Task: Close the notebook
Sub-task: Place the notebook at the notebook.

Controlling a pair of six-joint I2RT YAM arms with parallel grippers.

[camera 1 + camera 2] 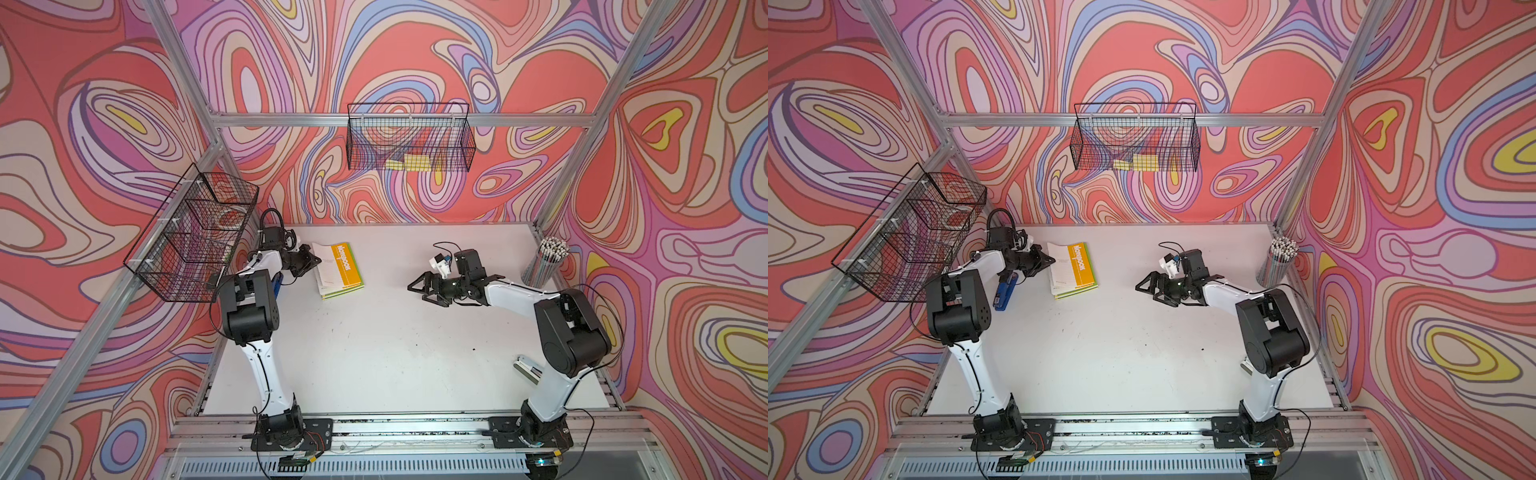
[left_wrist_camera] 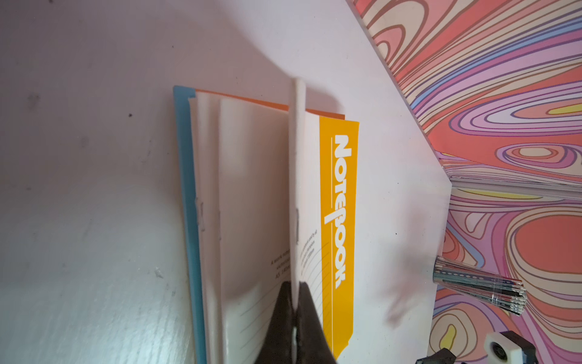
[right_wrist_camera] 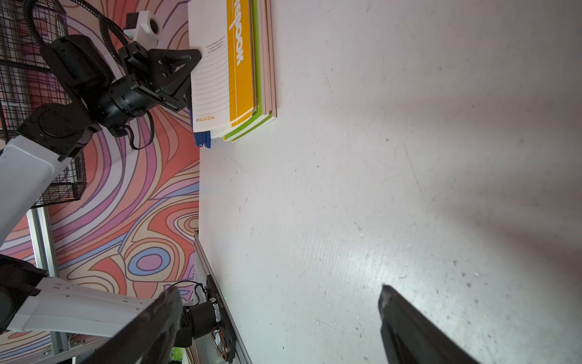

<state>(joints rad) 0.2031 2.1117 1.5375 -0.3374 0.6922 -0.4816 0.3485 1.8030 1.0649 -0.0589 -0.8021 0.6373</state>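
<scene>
The notebook (image 1: 347,266) (image 1: 1081,264) lies on top of a stack at the back left of the table, its orange cover printed "Notebook". In the left wrist view the notebook's white edge stands raised above the white lined pages (image 2: 252,189). My left gripper (image 1: 318,262) (image 1: 1052,261) (image 2: 296,293) (image 3: 198,55) is shut on that white edge. My right gripper (image 1: 424,295) (image 1: 1152,295) (image 3: 277,291) hangs open above the bare table, right of the middle, with nothing between its fingers.
Green notebooks (image 1: 349,289) (image 3: 261,119) lie under the orange one. A blue stapler (image 1: 1005,293) (image 3: 201,140) sits by the left arm. A pencil cup (image 1: 544,262) (image 2: 478,283) stands back right, a silver stapler (image 1: 528,370) near the right arm. Wire baskets (image 1: 409,137) (image 1: 191,232) hang on the frame.
</scene>
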